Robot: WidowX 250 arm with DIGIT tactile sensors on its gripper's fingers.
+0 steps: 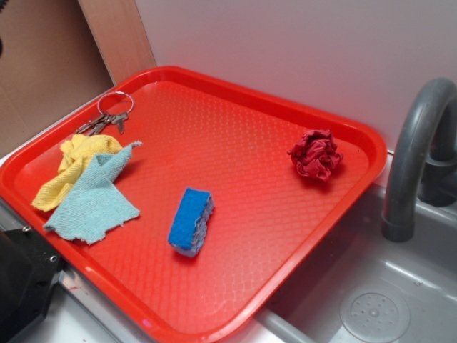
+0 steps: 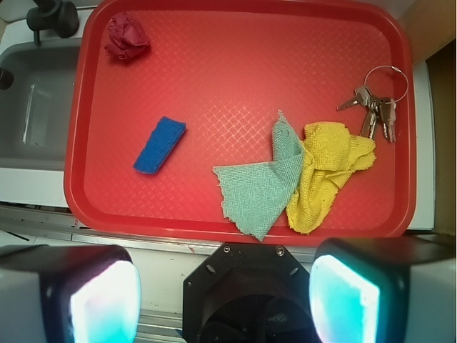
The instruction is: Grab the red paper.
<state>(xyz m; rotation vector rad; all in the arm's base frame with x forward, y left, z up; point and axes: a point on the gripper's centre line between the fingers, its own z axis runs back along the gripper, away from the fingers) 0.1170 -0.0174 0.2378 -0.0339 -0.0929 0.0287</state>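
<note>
Gripper (image 2: 225,289) fingers are standing wide apart with nothing between them, and I am hanging it back off the tray's near edge, over the counter strip rather than over the tray (image 2: 235,43) itself. From the wrist view I am seeing the red paper (image 2: 126,36) sitting alone in the far left corner of the tray, next to the sink (image 2: 32,107), so my reach has to run forward and leftward, diagonally, passing over the blue sponge (image 2: 160,145). The wad is roughly round, so I judge no particular finger angle matters.
</note>
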